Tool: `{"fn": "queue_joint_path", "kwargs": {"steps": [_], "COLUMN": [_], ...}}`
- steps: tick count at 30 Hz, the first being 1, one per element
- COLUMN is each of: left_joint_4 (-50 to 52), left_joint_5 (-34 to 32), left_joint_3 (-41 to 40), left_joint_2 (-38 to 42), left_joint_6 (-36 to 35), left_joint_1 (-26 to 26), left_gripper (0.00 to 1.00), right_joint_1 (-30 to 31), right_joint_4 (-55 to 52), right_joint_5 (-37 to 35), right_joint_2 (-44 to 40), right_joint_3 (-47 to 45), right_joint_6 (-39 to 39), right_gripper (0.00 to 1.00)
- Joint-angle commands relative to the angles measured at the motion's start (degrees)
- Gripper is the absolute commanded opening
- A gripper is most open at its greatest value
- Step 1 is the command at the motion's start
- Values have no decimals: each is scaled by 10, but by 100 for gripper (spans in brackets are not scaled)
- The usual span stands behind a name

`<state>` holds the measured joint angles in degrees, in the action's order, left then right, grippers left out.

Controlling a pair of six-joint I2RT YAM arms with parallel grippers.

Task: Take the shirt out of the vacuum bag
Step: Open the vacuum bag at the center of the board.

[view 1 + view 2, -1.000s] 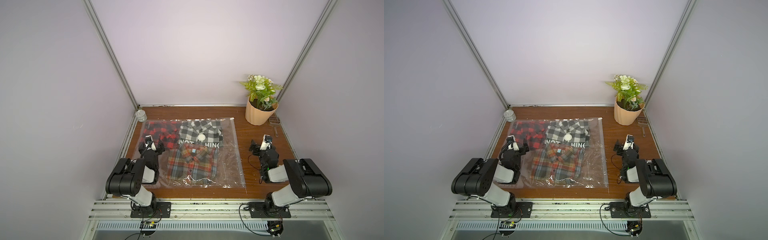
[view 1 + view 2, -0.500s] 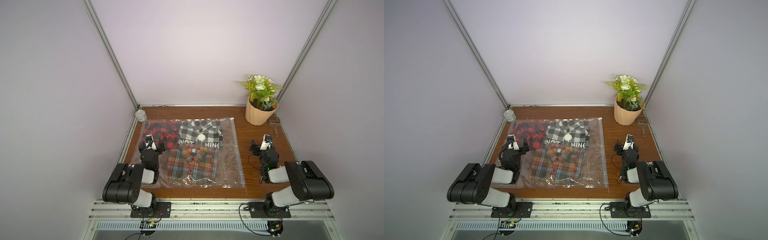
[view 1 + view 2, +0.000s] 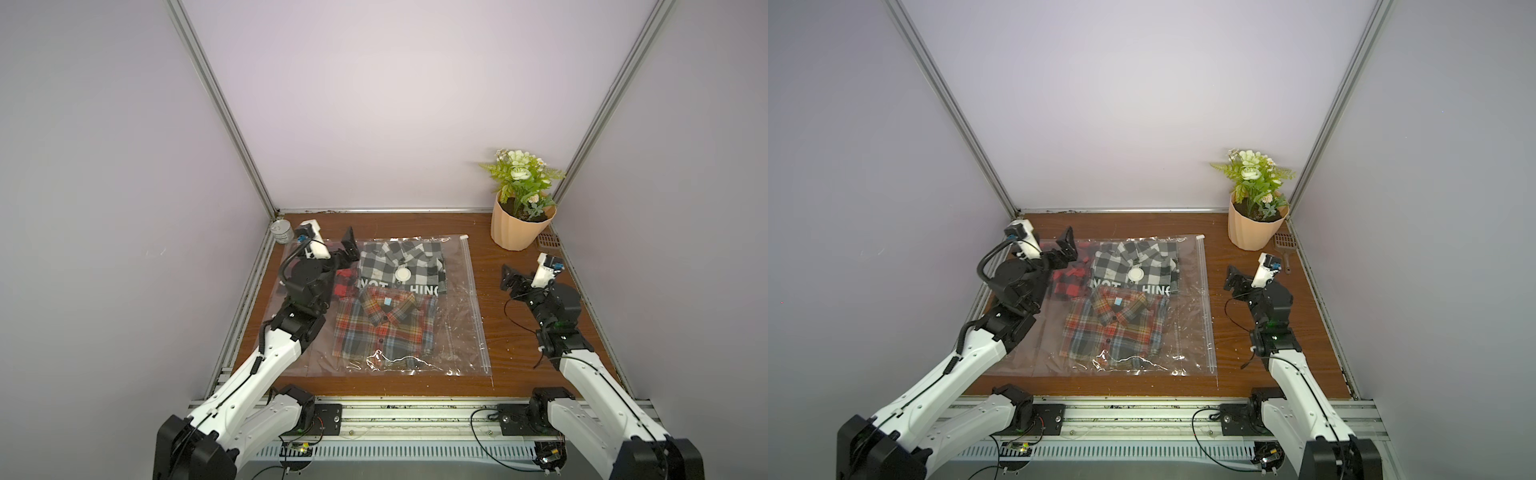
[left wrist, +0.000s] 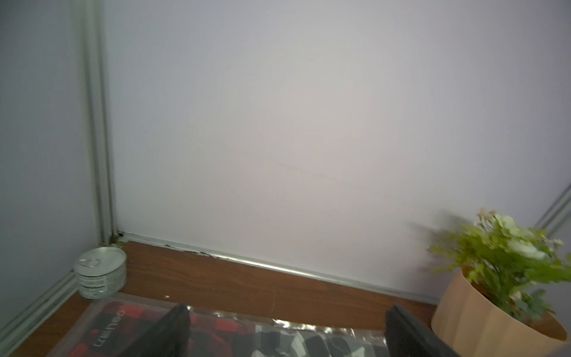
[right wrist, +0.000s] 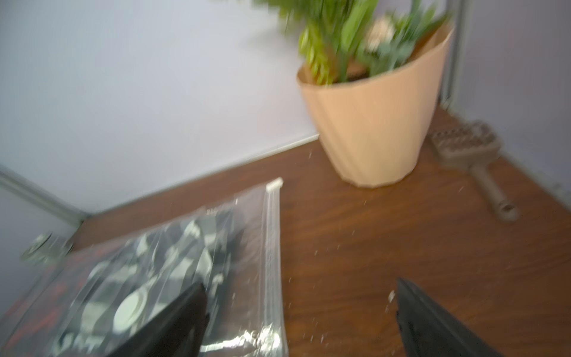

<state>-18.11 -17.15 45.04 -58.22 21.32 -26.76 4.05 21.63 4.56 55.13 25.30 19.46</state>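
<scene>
Both wide open, the black left gripper (image 3: 351, 249) and right gripper (image 3: 510, 279) hover by the clear plastic vacuum bag (image 3: 457, 316) on the brown table (image 3: 519, 336), plaid shirts (image 3: 384, 328) inside; pinching slick film could drag everything.

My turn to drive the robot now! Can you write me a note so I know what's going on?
Left gripper: jaws open, empty, above the far left part of the vacuum bag.
Right gripper: jaws open, empty, over the table beside the zip strip.
The bag lies flat with three folded shirts inside; slider at the zip's far end.
Done: no shirt out yet.
Left: open the zip if shut (cannot tell), then pull a shirt out.
</scene>
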Motion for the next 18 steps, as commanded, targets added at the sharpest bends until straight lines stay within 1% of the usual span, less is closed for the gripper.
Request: {"fn": "queue_joint_path", "kwargs": {"steps": [1, 4, 6, 8, 11, 14, 18], "left_joint_4": [206, 236, 242, 248, 242, 249, 251], "left_joint_5": [28, 104, 130, 136, 171, 180, 187], "left_joint_3": [43, 57, 59, 60, 55, 53, 44], "left_joint_2": [-58, -102, -123, -136, -148, -157, -160], "left_joint_6": [62, 101, 109, 112, 119, 118, 115], "left_joint_1": [-59, -70, -81, -93, -95, -98, -98], "left_gripper": [100, 100, 100, 100, 100, 100, 99], "right_joint_1": [-1, -3, -4, -5, -5, -5, -6], "right_joint_4": [-93, -65, -42, -23, 28, 37, 61], "right_joint_5": [161, 228, 251, 273, 327, 332, 345], "right_joint_2": [65, 104, 124, 143, 170, 182, 185], "right_joint_3": [34, 31, 19, 7, -14, -25, -48], "right_joint_6": [50, 71, 92, 103, 117, 118, 125], "right_gripper": [96, 96, 94, 92, 88, 86, 86]}}
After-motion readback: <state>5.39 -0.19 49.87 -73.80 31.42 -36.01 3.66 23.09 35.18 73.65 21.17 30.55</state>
